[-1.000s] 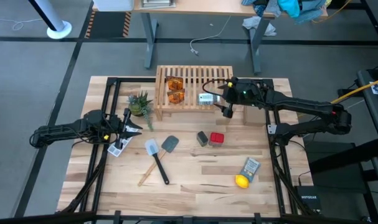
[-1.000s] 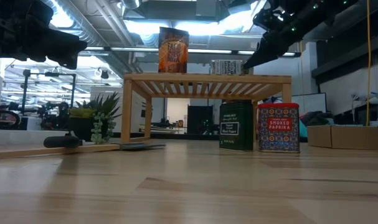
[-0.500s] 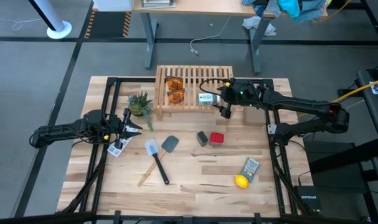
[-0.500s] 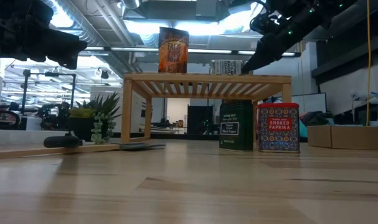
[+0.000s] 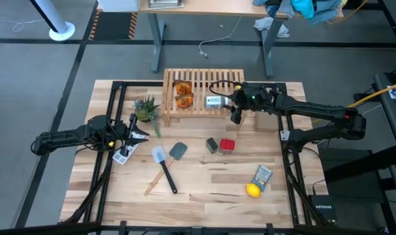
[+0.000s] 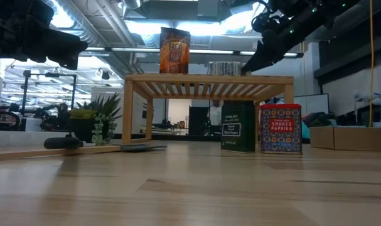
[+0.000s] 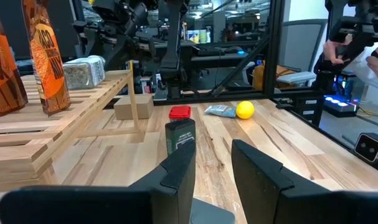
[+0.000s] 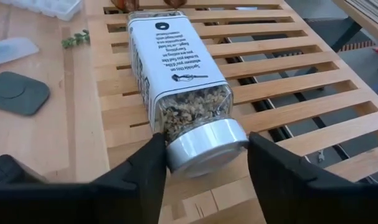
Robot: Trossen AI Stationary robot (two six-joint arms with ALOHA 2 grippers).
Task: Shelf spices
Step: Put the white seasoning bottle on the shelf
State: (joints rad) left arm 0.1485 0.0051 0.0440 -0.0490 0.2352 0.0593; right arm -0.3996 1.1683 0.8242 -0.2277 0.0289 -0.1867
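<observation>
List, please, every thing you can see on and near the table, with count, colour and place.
shelf: 1, light wood, far middle of the table.
packets: 2, amber-orange, on the shelf's left part.
bottle: 1, clear, lying on the shelf.
black box: 1, table centre.
red box: 1, right beside the black box.
lemon: 1, yellow, near right.
grey-blue packet: 1, by the lemon.
plant: 1, green, left of the shelf.
spatulas: 2, near centre.
left hand: open, left side.
right hand: closing around the bottle's cap.
</observation>
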